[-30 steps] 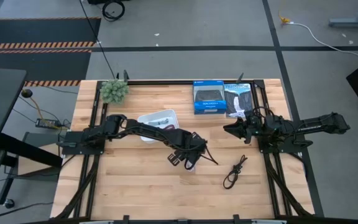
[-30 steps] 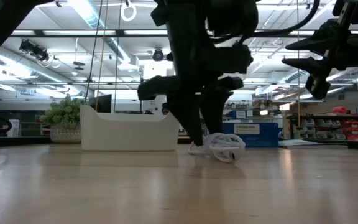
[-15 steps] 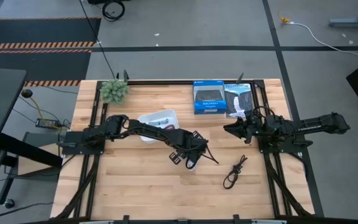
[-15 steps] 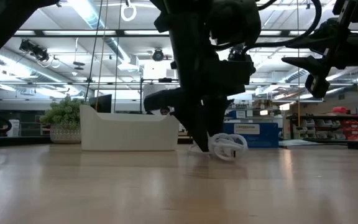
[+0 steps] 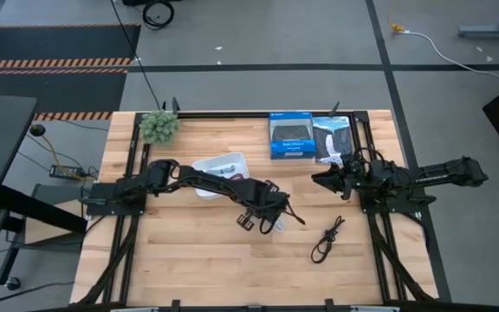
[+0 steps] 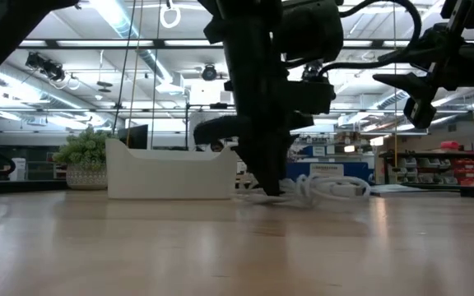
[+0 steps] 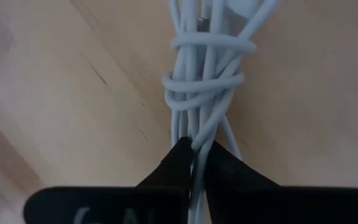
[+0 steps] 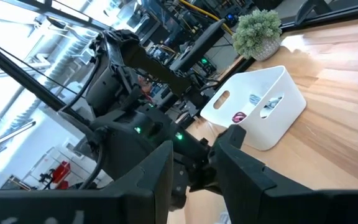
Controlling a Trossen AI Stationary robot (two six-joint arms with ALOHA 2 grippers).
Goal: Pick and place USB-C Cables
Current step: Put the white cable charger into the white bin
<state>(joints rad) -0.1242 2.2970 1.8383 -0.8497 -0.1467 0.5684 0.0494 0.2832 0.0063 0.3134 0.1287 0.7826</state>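
Note:
A white USB-C cable bundle [image 7: 207, 81], wound about its middle, lies on the wooden table [image 6: 327, 187]. My left gripper [image 5: 267, 222] stands over one end of it and is shut on it [image 7: 194, 158]. A black cable [image 5: 327, 238] lies loose on the table nearer the front right. The white tray [image 5: 219, 166] holds a maroon and a silver-grey cable [image 8: 253, 106]. My right gripper [image 5: 319, 180] hovers above the table's right part, open, with nothing between its fingers [image 8: 197, 174]. My left gripper pinches a few strands at one end of the white bundle [image 7: 196, 140] between its two fingertips. The fingers [image 6: 268, 181] come from above, slanting down. The bundle lies stretched out on the table, away from the fingers.
Two blue-and-black retail boxes [image 5: 289, 137] [image 5: 332, 139] lie at the far edge. A small potted plant [image 5: 158, 127] stands at the far left corner. Bare wood lies along the near side of the table.
My left gripper has come down a little onto the white cable and shut on it. The bundle, a rounded coil before, now lies drawn out flat along the table on the side away from the tray.

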